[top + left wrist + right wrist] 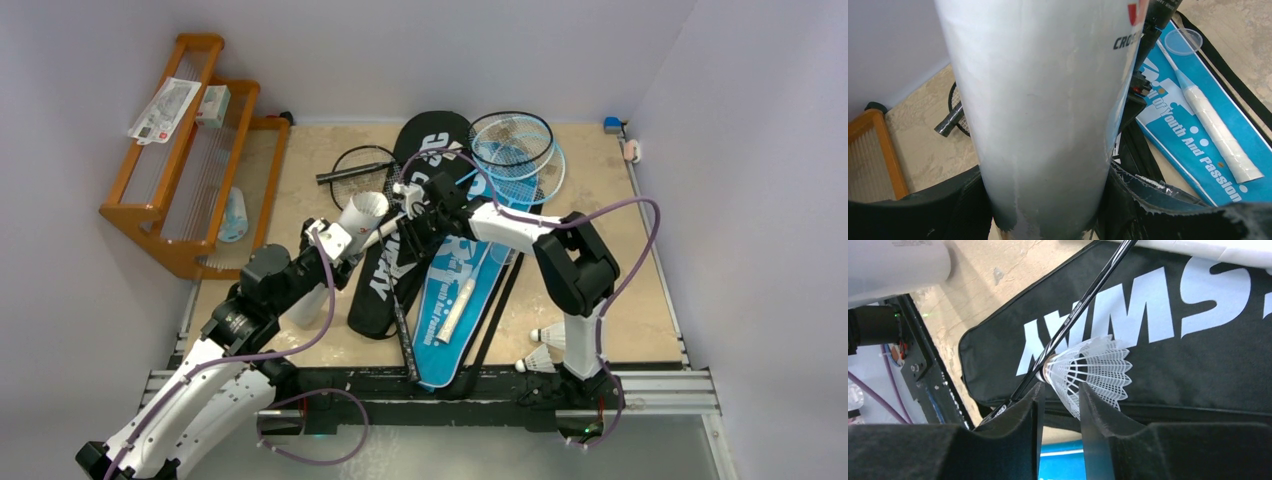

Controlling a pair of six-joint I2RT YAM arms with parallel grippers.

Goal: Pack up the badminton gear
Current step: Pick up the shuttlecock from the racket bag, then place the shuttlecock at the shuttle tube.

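shuttlecock between right fingers, plain only at wrist, left fingers clamping tube

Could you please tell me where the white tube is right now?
In the top view the white tube sits left of centre, gripped by the left gripper, beside the black cover and near the right gripper.

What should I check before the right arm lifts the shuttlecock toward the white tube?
1. Left gripper shut on white tube: ok.
2. Right gripper straddles the shuttlecock skirt, touching it: ok.
3. Grip firm enough to lift: cannot tell.
4. Shuttlecock free of black racket shaft: not ok, its cork seems to rest against the shaft.
5. Tube mouth open, no cap: ok.
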